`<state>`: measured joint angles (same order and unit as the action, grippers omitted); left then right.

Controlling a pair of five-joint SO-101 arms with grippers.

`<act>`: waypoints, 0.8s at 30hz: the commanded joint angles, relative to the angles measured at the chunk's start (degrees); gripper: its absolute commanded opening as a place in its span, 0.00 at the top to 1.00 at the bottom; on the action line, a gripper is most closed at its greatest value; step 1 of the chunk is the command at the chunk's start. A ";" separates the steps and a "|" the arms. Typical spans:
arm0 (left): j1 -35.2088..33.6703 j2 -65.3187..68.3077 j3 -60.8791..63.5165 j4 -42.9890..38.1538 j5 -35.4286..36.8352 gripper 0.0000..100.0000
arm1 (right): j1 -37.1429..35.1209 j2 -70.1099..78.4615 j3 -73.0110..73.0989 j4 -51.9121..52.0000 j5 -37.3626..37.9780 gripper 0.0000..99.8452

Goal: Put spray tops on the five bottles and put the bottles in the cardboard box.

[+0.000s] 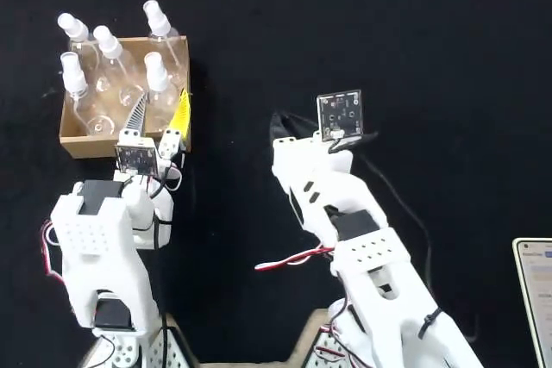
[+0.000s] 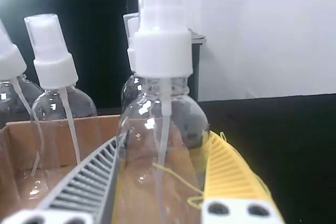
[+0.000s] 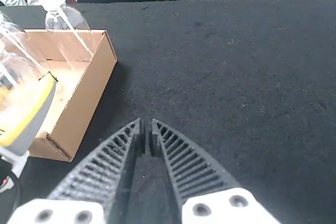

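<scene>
Nearest you, right gripper (image 3: 146, 124) hangs over bare table (image 1: 431, 66), fingers together with nothing between them. It's well apart from the box, so call it idle.

Left gripper (image 1: 160, 102) sits at the near right corner of the cardboard box (image 1: 86, 146). Grey finger (image 2: 89, 177) is on one side of the held bottle (image 2: 163, 129) and yellow finger (image 2: 231, 171) on the other. The left wrist view shows both against the bottle's sides, so read it as clamped on that bottle.

The held bottle is upright inside the box walls, with its spray top (image 2: 160, 51) seated on the neck and the dip tube running down inside. You can't tell whether its base is down on the box floor, because the fingers hide it.

Beside it stands the near left bottle (image 1: 79, 96). Behind those are the middle bottle (image 1: 112, 62), far left bottle (image 1: 76, 40) and far right bottle (image 1: 164, 36). All are upright in the box with white tops on.

Count is five bottles and five tops, all accounted for inside the box.

Judgement: capping is done, and boxing is done bar the last release. What's left for you is to open the left gripper and lift it away. Don't tip the held bottle or knock its neighbours, they're packed close
</scene>
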<state>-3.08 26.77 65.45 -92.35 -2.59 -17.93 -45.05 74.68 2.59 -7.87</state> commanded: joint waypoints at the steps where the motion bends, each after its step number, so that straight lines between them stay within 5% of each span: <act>1: -0.31 -0.09 -1.54 -1.32 0.53 0.96 | -0.70 0.40 -0.57 0.26 0.53 0.99; 24: -0.40 0.62 0.57 -0.79 5.63 0.96 | -0.70 0.40 -0.57 0.26 0.53 0.99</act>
<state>-3.08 27.65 65.54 -92.35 2.15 -17.93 -45.05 74.68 2.59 -7.87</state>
